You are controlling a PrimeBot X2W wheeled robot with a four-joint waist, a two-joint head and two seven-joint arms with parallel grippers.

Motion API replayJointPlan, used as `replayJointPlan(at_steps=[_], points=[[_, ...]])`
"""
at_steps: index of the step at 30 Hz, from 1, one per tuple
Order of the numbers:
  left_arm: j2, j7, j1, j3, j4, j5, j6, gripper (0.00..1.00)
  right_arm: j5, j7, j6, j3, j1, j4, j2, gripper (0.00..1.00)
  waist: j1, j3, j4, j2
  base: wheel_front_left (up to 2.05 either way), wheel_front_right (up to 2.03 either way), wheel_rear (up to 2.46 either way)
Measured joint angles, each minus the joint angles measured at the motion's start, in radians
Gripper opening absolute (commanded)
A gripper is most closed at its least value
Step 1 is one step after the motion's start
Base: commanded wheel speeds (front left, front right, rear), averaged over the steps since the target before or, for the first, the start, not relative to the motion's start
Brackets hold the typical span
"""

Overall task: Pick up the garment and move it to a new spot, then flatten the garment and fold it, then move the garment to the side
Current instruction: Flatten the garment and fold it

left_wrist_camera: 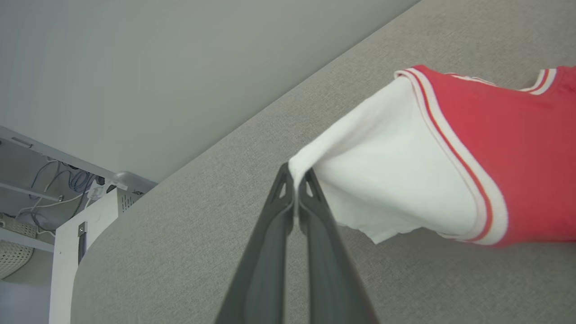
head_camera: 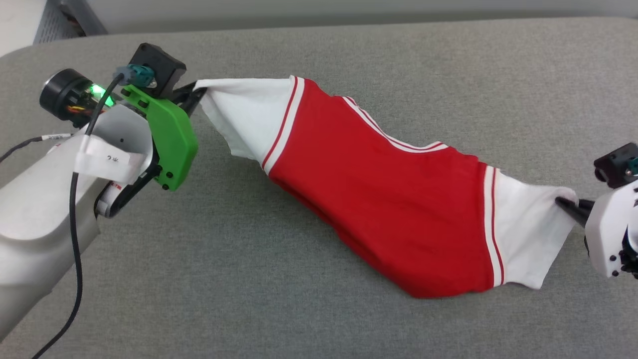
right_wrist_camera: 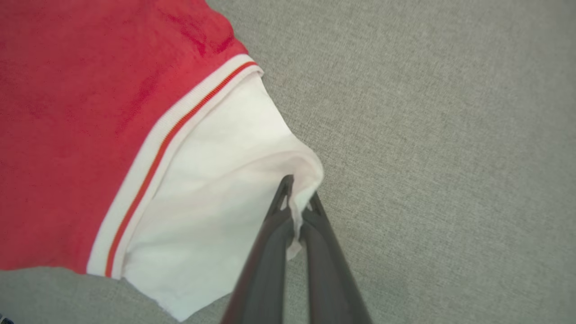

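The garment (head_camera: 389, 184), a red T-shirt with white sleeves and striped trim, hangs stretched between both grippers over the grey fabric surface (head_camera: 299, 309). My left gripper (head_camera: 195, 90) is shut on the tip of one white sleeve at the upper left; the left wrist view shows that sleeve (left_wrist_camera: 396, 171) pinched between the dark fingers (left_wrist_camera: 270, 243) of the left gripper (left_wrist_camera: 295, 173). At the right edge my right gripper (head_camera: 565, 202) is shut on the other white sleeve (right_wrist_camera: 216, 198), with cloth squeezed between its fingertips (right_wrist_camera: 281, 198) where the right gripper (right_wrist_camera: 299, 193) closes. The garment's red body sags in the middle.
The grey surface has a rounded far-left corner (head_camera: 20, 55). Beyond it stand a white cabinet (left_wrist_camera: 85, 225) and shelves with cables (left_wrist_camera: 40, 180). A black cable (head_camera: 75, 239) trails along my left forearm. A pale wall (left_wrist_camera: 135, 67) rises behind.
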Motion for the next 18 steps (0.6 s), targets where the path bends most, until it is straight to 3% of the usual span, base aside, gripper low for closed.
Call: replayJointPlan(at_steps=[7,14,18], points=[[0.060,-0.088,-0.006,0.040,-0.098,0.041,0.034,0.00,0.004,-0.106,0.000,-0.135,-0.036,-0.092,-0.047,0.00,0.0000,-0.094,-0.010,0.0000,0.00,0.00,0.00],[0.061,-0.211,-0.097,0.114,-0.177,0.104,0.076,0.00,-0.022,-0.149,0.000,-0.294,-0.107,-0.192,-0.041,0.00,0.0000,-0.164,-0.014,0.0000,0.00,0.00,0.00],[0.047,-0.245,-0.172,0.147,-0.184,0.125,0.078,0.00,-0.045,-0.149,0.000,-0.367,-0.183,-0.212,-0.023,0.00,-0.0001,-0.185,-0.012,0.0000,0.00,0.00,0.00]])
